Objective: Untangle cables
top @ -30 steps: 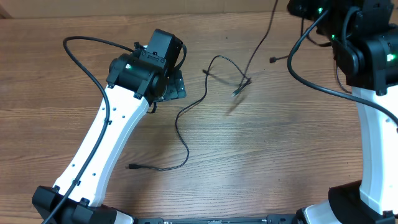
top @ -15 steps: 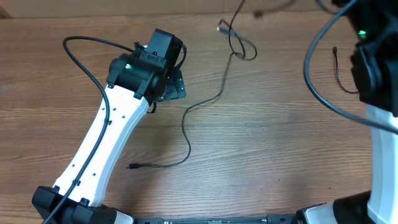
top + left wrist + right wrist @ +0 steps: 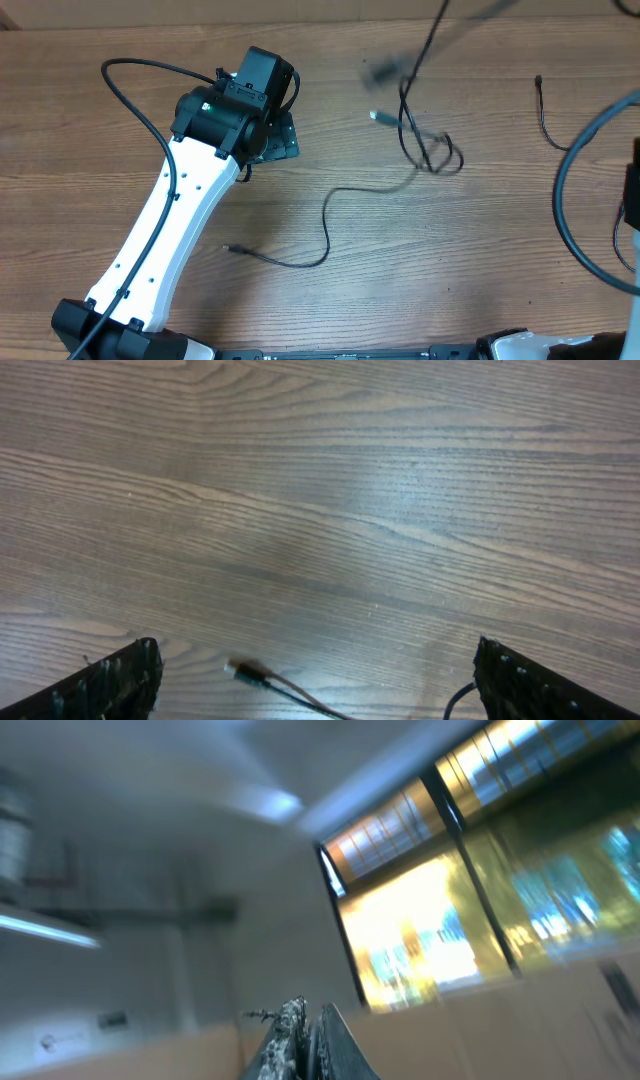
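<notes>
Now the cables (image 3: 428, 158) sit further toward 3 o'clock, your right gripper (image 3: 308, 1038) pinched together, left gripper (image 3: 315, 672) spread wide.

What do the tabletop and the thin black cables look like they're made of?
Table: wood or wood-look laminate, brown grain lines, smooth with a soft sheen. Cables: probably plastic or rubber jacket, matte black, bending in loose curves and loops. Plug at one end: maybe metal, too blurred to tell.
</notes>
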